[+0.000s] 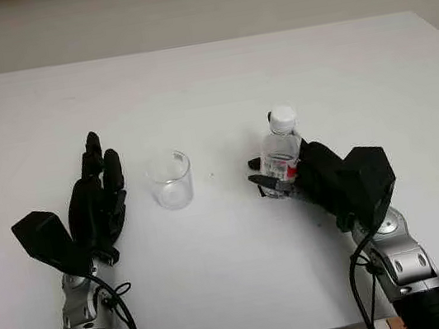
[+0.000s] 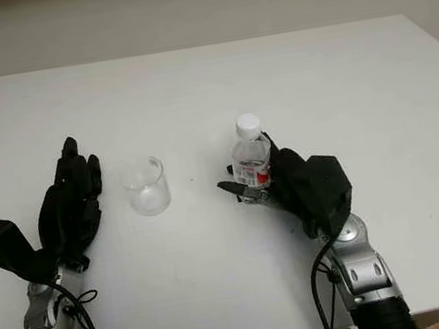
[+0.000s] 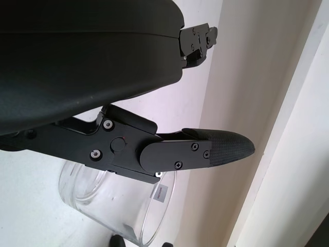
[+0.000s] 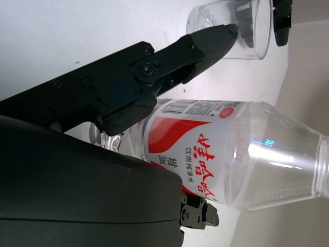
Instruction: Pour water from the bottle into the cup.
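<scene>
Fingers of my right hand [image 1: 292, 176] wrap the upright, capped bottle [image 1: 281, 153] standing on the counter [image 1: 216, 90], ready for lifting toward the cup [image 1: 171, 180], while my open left hand [image 1: 99, 196] waits beside it.

I am reading red Chinese characters and a small barcode on the red-and-white label of the clear plastic water bottle [image 4: 205, 149]; I cannot make out what the characters say.

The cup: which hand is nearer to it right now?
Left. The left hand is open just beside the cup, not touching it. The right hand is farther off, around the bottle on the cup's other side.
</scene>
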